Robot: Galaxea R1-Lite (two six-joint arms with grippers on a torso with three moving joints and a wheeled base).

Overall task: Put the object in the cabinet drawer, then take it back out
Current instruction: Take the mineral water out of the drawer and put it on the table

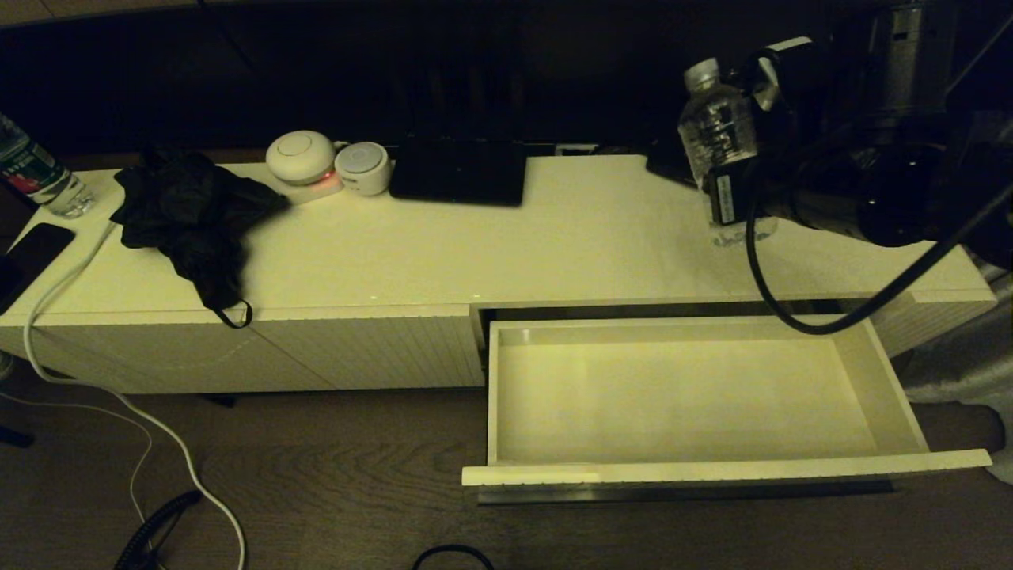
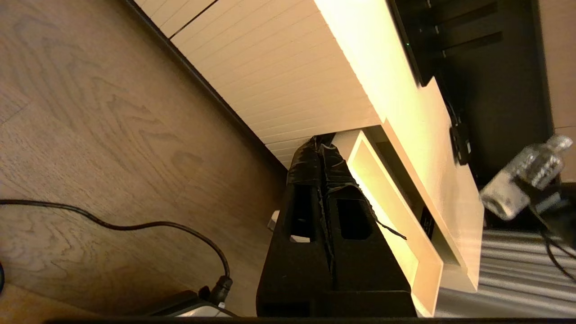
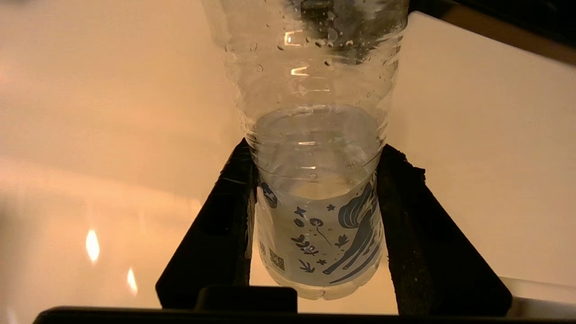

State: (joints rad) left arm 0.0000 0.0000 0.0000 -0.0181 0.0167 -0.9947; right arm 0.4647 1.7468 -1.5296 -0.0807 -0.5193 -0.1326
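Head view: we count two bottles. One water bottle (image 1: 716, 127), at 2 o'clock, sits clamped in the right gripper (image 1: 732, 194); one open drawer (image 1: 688, 467) is apparently empty. Left gripper (image 2: 325, 157) jaws are closed.

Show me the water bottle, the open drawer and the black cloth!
water bottle (image 1: 716, 119), head view, ribbed body.
open drawer (image 1: 506, 396), head view, left wall.
black cloth (image 1: 190, 214), head view, crumpled middle.

This is looking like a home living room or bedroom at night. A long low white cabinet (image 1: 506, 237) with ribbed fronts is standing on wood-grain flooring (image 1: 332, 483), carrying everyday clutter: 2 small round white gadgets (image 1: 328, 162), a crumpled black cloth (image 1: 190, 214), a phone (image 1: 36, 249) and a white charging cable (image 1: 119, 396) trailing down to the floor.
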